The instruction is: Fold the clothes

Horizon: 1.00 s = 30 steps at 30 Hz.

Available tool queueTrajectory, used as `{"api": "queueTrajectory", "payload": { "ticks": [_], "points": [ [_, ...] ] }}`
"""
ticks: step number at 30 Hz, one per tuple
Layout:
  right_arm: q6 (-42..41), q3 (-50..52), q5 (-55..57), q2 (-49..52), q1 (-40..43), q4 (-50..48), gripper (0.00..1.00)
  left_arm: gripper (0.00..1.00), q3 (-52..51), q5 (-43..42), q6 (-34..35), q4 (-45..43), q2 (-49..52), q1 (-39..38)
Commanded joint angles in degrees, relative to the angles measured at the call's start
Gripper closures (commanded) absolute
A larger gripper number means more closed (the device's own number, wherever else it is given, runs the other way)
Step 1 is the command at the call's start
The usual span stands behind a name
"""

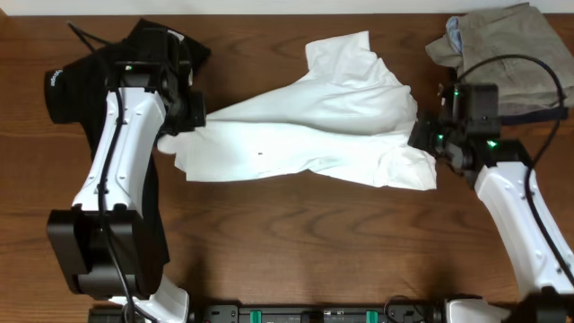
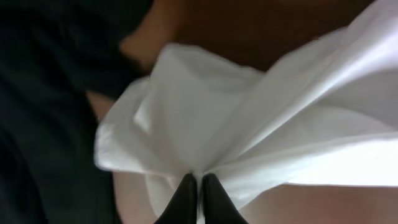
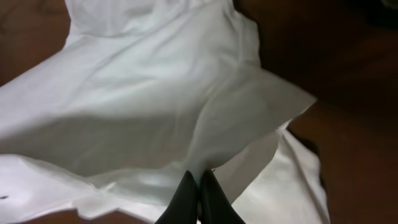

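Note:
The white T-shirt (image 1: 314, 126) is stretched across the middle of the table between both arms. My left gripper (image 1: 190, 115) is shut on its left end, and the pinched cloth shows in the left wrist view (image 2: 199, 124) above the fingertips (image 2: 199, 182). My right gripper (image 1: 421, 135) is shut on its right end, with a fold of cloth (image 3: 155, 106) held between the fingertips (image 3: 199, 177). The black shirt (image 1: 90, 72) lies at the far left under my left arm and shows dark in the left wrist view (image 2: 50, 112). The robot print is not visible.
A khaki-and-navy stack of garments (image 1: 507, 54) sits at the back right corner, just behind my right arm. Bare wooden table (image 1: 305, 242) lies in front of the white T-shirt.

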<state>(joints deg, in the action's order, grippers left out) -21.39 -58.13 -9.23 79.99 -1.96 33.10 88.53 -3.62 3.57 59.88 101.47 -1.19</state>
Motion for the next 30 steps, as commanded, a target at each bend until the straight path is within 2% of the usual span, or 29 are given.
{"api": "queueTrajectory", "payload": {
  "ticks": [1, 8, 10, 14, 15, 20, 26, 30],
  "points": [
    [0.39, -1.11, -0.04, -3.15, 0.50, 2.21, 0.99, 0.94, 0.68, 1.33, 1.68, 2.64, -0.37, 0.24],
    [0.44, -1.11, -0.04, -3.91, 0.50, 3.89, 0.99, 0.92, 0.59, 1.31, 1.68, 3.28, -0.37, 0.24],
    [0.46, -1.11, -0.04, -3.91, 0.50, 3.65, 0.99, 0.86, 0.57, 1.29, 1.68, 3.34, -0.35, 0.22],
    [0.50, -1.11, -0.02, -3.91, 0.50, 3.54, 0.99, 0.83, 0.26, 1.29, 1.62, 3.52, -0.31, 0.17],
    [0.72, -1.11, -0.02, -3.91, 0.50, 3.54, 0.99, 0.76, 0.00, 1.29, 1.42, 3.50, -0.31, 0.17],
    [0.90, -1.11, 0.00, -3.91, 0.50, 3.50, 0.99, 0.76, -1.66, 1.25, -2.12, 2.99, 0.04, 0.17],
    [1.79, -1.11, 0.00, -3.91, 0.50, 3.30, 0.99, 0.72, -4.46, 1.11, -5.49, -3.15, 2.97, 0.17],
    [1.99, -1.11, 0.00, -3.91, 0.50, 2.82, 0.99, 0.60, -4.59, 1.11, -5.44, -9.38, 6.03, 0.20]
  ]
}}
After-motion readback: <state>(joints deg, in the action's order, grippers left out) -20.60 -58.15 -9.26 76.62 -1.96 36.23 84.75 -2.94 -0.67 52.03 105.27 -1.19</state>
